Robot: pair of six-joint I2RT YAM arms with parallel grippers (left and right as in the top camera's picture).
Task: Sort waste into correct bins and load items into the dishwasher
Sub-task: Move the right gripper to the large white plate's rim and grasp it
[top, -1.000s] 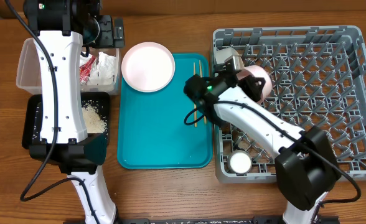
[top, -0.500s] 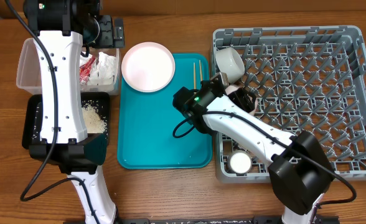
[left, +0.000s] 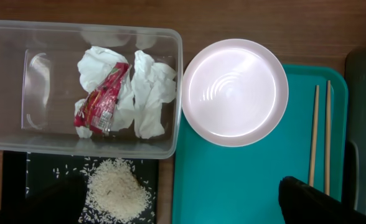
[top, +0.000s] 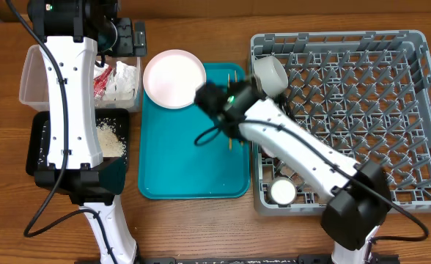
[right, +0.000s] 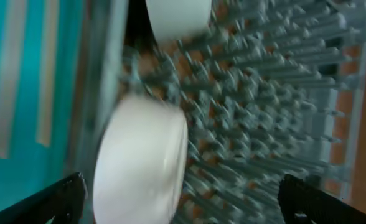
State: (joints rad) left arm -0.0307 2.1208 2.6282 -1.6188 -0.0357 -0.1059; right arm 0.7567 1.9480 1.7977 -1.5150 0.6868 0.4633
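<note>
On the bench, far left, the clear tub (left: pixel 52 68) held the red-and-white wrapper (left: pixel 99 102) and crumpled paper (left: pixel 149 93); below it the black tray (left: pixel 46 186) carried the rice (left: pixel 117 196). My left hand (top: pixel 124 37) hung above the tub; its fingers were wide apart. The plate (left: pixel 234 92) straddled the corner of the teal tray (left: pixel 233 180), just beside the tub. My right hand (top: pixel 204 95) hovered over the left side of the grey rack, fingers (right: pixel 65 199) spread wide and empty. A bowl (top: pixel 270 73) and a cup (top: pixel 282 192) sat in the grey rack (top: pixel 377 95) at right. The chopsticks looked the likelier pick: lying flat and thin, they would want a low approach, fingers straddling both sticks across their length and closing gently so neither rolled free.
</note>
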